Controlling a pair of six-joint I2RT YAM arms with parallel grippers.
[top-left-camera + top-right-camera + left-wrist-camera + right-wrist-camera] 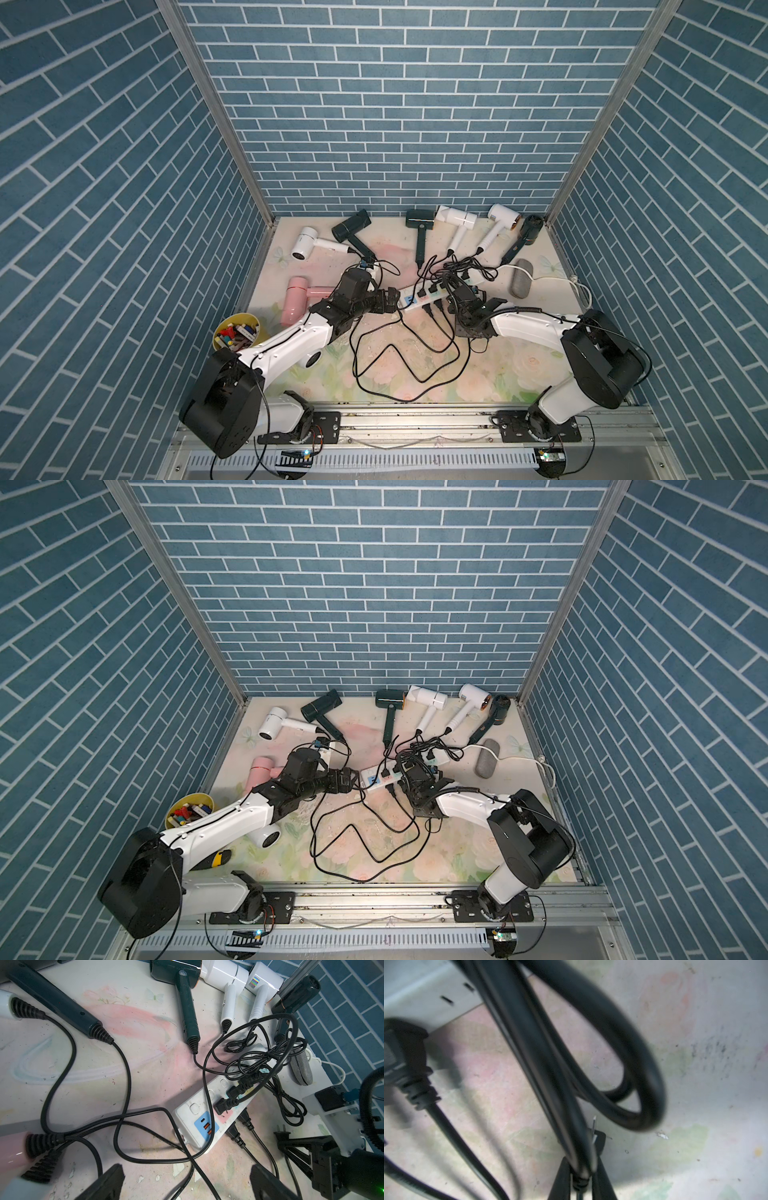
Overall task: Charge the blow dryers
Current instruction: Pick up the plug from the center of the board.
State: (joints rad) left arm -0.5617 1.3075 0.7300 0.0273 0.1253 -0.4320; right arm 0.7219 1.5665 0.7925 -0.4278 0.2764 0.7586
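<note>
The right gripper is clenched on a black plug. In the right wrist view its fingers pinch the plug body from both sides, the two metal prongs stick out past the fingertips, and a blurred loop of cord hangs just ahead of them. The held plug is close beside the long edge of the white power strip but in no socket. Other plugs sit in the strip near these fingertips. The left gripper is spread wide and grasps nothing. Black cords cross the floral mat between its fingers, and the strip's blue-panelled end lies just ahead of the fingertips. The pink blow dryer lies outside one left finger. Well ahead of the left fingertips, by the back wall, lie a dark green blow dryer, a white blow dryer, a stickered white blow dryer and a black blow dryer. Off to one side of these are a second dark green dryer and a round-headed white dryer. Another white dryer shows under the left arm, behind the fingers. A grey cylinder lies past the strip's far end.
</note>
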